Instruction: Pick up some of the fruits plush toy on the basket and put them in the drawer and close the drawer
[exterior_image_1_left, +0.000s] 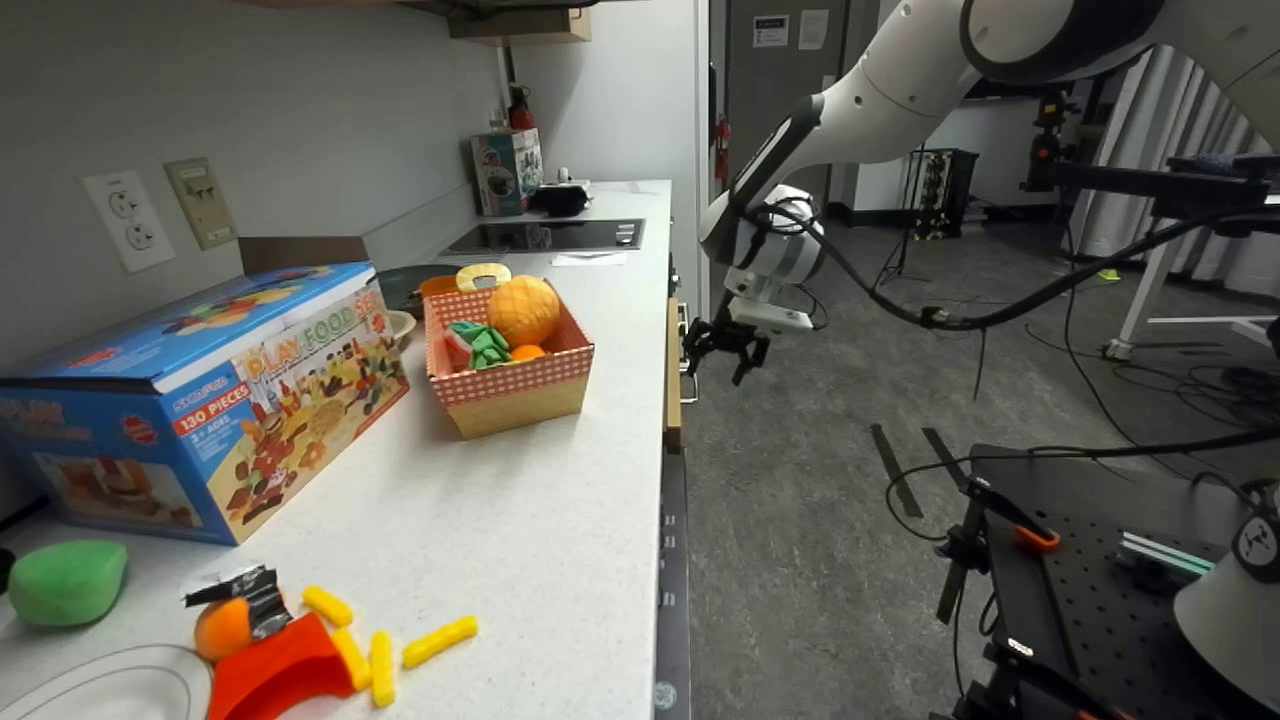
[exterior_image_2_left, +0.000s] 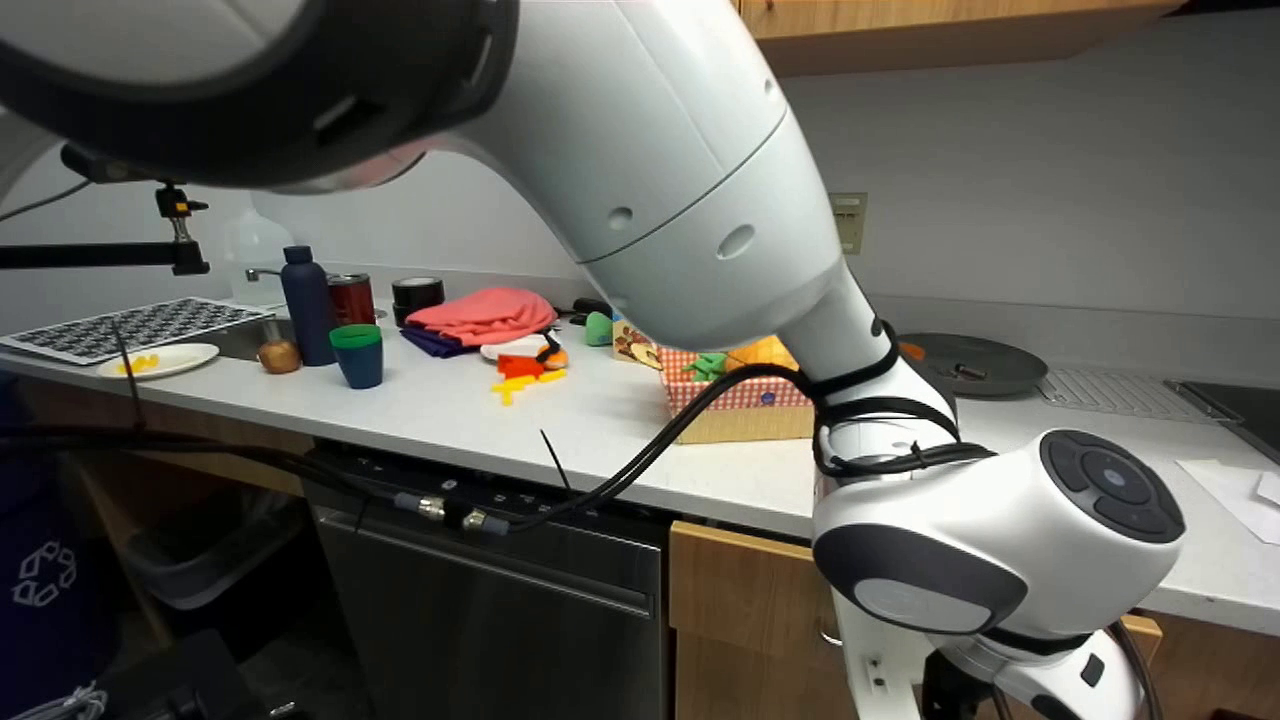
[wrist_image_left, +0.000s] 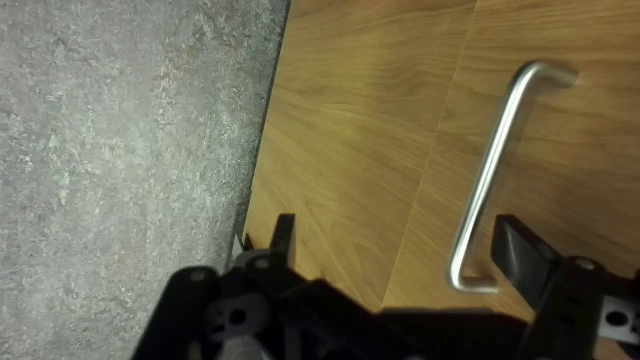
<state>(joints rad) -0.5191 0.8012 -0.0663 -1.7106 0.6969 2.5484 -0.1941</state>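
Fruit plush toys fill the red-checked basket (exterior_image_1_left: 515, 400) on the counter: a round orange one (exterior_image_1_left: 524, 310), a crumpled green one (exterior_image_1_left: 485, 345) and a smaller orange one (exterior_image_1_left: 527, 352). Below the counter edge, my gripper (wrist_image_left: 395, 227) faces the wooden front of the drawer (wrist_image_left: 575, 175) with its jaws wide apart. A metal handle (wrist_image_left: 487, 170) crosses that front; its near end appears between the fingers, closer to the right-hand finger (wrist_image_left: 515, 255), apparently not gripped. The drawer's inside does not show. In an exterior view the arm hides part of the basket (exterior_image_2_left: 745, 425).
A blue play-food box (exterior_image_1_left: 290, 400) stands beside the basket. Yellow sticks (exterior_image_1_left: 440, 641), a red toy (exterior_image_1_left: 280, 670) and a green blob (exterior_image_1_left: 68, 582) lie on the counter. A dishwasher (exterior_image_2_left: 500, 610) adjoins the drawer. Cables (exterior_image_2_left: 650, 450) hang from the arm.
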